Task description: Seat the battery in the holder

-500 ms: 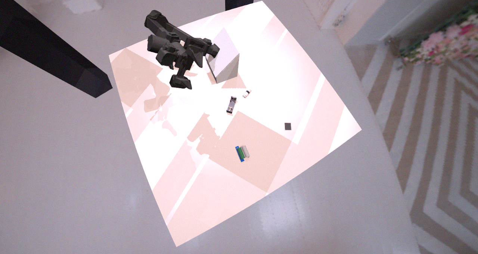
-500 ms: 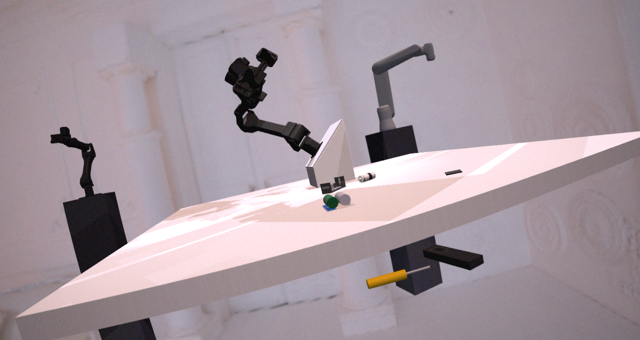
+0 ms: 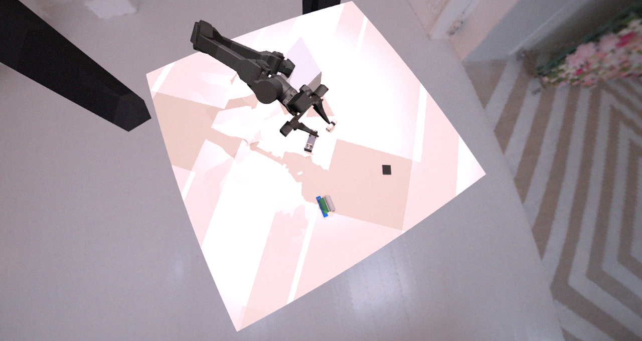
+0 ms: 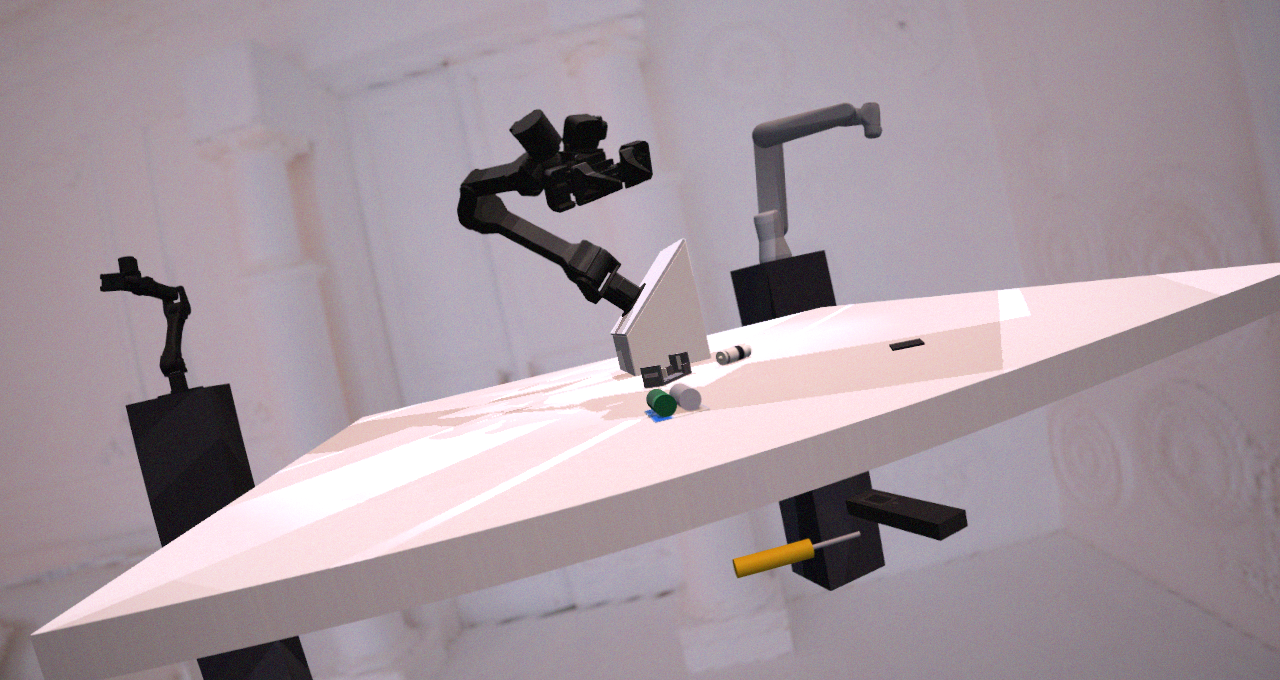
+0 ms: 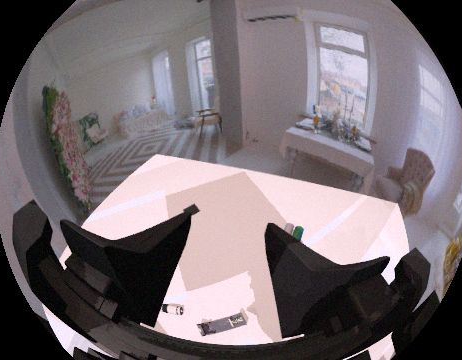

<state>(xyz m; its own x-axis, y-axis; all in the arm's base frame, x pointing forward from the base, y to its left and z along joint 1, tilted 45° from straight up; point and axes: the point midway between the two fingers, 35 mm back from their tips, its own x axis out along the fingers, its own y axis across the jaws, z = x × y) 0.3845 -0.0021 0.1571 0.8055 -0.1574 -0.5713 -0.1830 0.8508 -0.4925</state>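
Glossy grey floor (image 3: 90, 231), beige-and-white chevron-striped rug (image 3: 583, 168), pink flower bank (image 3: 601, 60) beside it. Pale moulded wall panelling (image 4: 1118, 139). Tall daylit window (image 5: 341, 74), white side table (image 5: 327, 147), tan armchair (image 5: 411, 176).
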